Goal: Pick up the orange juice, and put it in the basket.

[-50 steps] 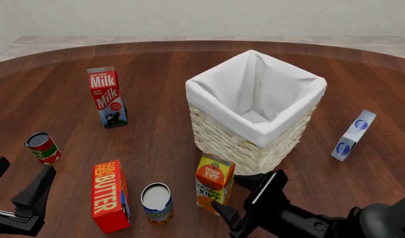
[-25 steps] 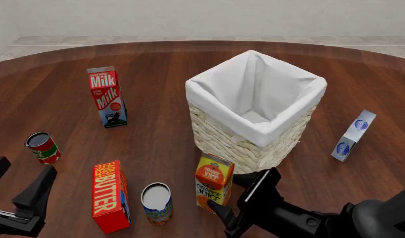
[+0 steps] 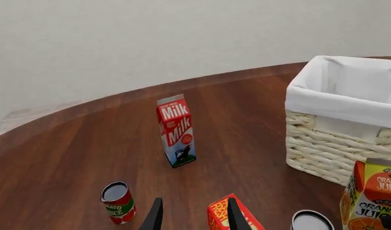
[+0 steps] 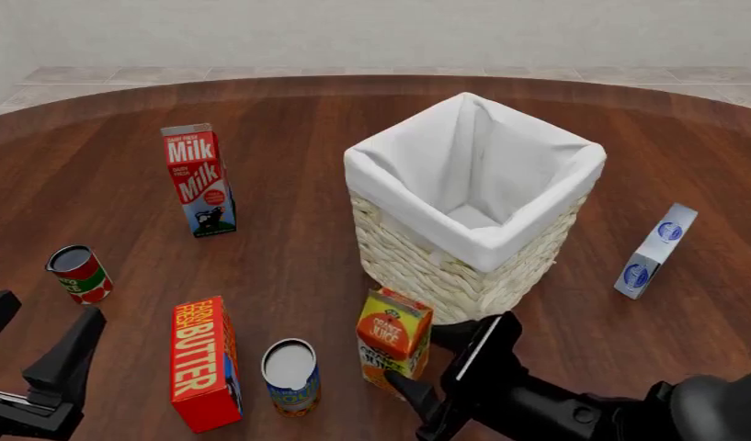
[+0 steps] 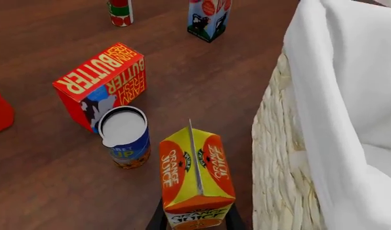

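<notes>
Juice carton: the orange juice (image 4: pixel 395 340) is tilted, leaning over toward the left side of the table, standing just in front of the basket's near corner, close beside the wicker without a clear touch.
Right claw: the right gripper (image 5: pixel 196 221) has a dark finger on each side of the carton's lower body, pinching it; in the right wrist view the fingers hug both flanks right at the bottom edge of the frame.
Right arm: it comes in low from the near right, black and bulky, directly to the right of the carton in the front view.
Basket: the basket (image 4: pixel 439 266) stands upright near the middle of the table, white lining folded over the rim, open at the top.
Left claw: the left gripper (image 3: pixel 194 216) hangs spread, two dark fingertips apart with nothing between them, over the near left of the table.
Neighbours: a butter box (image 4: pixel 205 362) lies flat to the left of the carton, and a blue-labelled can (image 4: pixel 290 377) stands between the two.
Further back: a milk carton (image 4: pixel 199 181) stands upright; a red can (image 4: pixel 80 274) sits near the left edge.
Far right: a small white-and-blue box (image 4: pixel 654 251) rests well apart from the basket.
</notes>
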### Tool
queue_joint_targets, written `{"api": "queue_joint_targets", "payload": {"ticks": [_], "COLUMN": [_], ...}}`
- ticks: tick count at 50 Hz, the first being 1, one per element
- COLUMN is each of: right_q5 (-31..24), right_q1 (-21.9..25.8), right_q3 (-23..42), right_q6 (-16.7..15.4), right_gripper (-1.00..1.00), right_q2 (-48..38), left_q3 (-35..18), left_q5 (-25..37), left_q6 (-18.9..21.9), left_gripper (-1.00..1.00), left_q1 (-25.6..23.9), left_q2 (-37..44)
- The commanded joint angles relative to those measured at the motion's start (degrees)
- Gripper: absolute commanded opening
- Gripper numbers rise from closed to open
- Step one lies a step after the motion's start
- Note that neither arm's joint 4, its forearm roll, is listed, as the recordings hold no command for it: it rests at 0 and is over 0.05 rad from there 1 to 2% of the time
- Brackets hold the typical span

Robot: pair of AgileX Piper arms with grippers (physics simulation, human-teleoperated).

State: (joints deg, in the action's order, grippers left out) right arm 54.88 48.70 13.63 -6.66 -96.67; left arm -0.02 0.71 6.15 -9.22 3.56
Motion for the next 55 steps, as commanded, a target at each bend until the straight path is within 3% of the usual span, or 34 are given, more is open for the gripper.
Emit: {"api": "queue_joint_targets", "payload": {"ticks": [1,5,13,20,22,34,40,44,55], "right_q5": [-0.94,0.41,-3.51,-9.88,-11.83,-27.9,-39.12,-45.15,-61.66], "right_q1": [0.33,0.09,-0.32,-0.62,-1.09,0.64,1.95,2.64,3.9], "right_q3": [-0.69,-1.44,-2.39,-2.37,-2.43,0.77,5.75,9.22,20.21], "right_q6": [-0.31,-0.3,0.01,-0.25,1.62,1.91,1.19,2.44,1.44], "right_gripper": [-1.0,-1.0,-1.0,-1.0,-1.0,-1.0,-1.0,-1.0,-1.0], "right_q2": [3.05,3.1,9.9,17.65,20.87,34.64,41.53,43.36,47.98], "left_q3": [0.0,0.0,0.0,-0.01,-0.01,0.02,0.02,0.02,0.01], "left_q5": [0.32,0.36,0.44,0.66,0.91,1.19,1.37,1.55,2.37], "left_q6": [0.05,-0.01,-0.08,-0.15,-0.11,-0.4,-0.37,-0.41,-0.74], "left_gripper": [1.0,1.0,1.0,1.0,1.0,1.0,1.0,1.0,1.0], "left_q1": [-0.19,-0.2,-0.21,-0.28,-0.29,-0.41,-0.74,-0.63,-0.07], "left_q2": [-0.38,-0.46,-0.58,-0.96,-1.25,-1.69,-1.89,-2.04,-3.08]}}
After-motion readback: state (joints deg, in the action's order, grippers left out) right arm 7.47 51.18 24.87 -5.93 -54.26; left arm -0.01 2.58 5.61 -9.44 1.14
